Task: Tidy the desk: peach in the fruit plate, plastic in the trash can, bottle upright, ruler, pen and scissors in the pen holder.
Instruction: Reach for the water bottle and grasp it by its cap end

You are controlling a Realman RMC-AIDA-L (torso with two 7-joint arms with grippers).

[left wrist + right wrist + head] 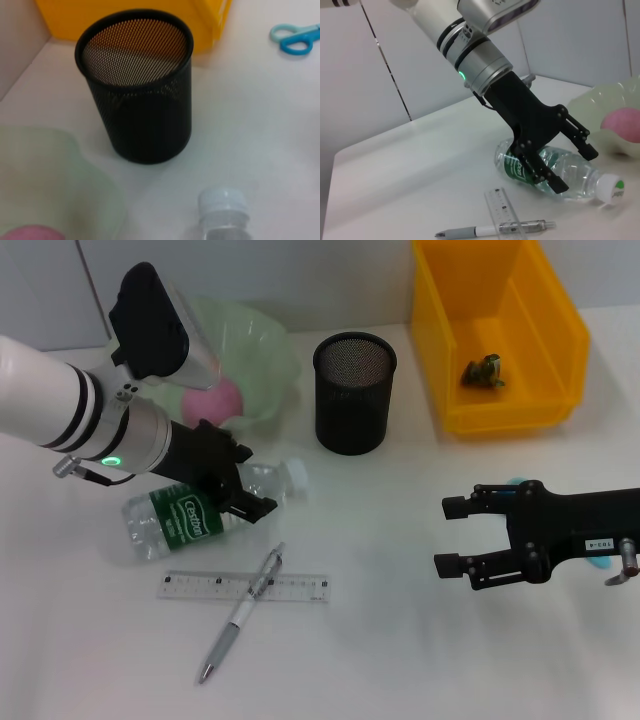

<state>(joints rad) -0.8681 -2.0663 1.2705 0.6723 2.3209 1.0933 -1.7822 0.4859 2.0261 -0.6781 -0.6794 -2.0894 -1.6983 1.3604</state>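
Head view: left end effector (240, 490) apart, straddling lying bottle (200, 515); next: close, then stand upright.

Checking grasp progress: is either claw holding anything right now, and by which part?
Nothing is held. The left claw is open, straddling the lying bottle around its middle without closing. The right claw hangs open and empty.

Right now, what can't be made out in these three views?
- Scissors: blades cut off by left wrist view's edge; right arm covers them in head view.
- Left gripper: whether its fingers touch the bottle is unclear.
- Object in yellow bin: too small to identify.
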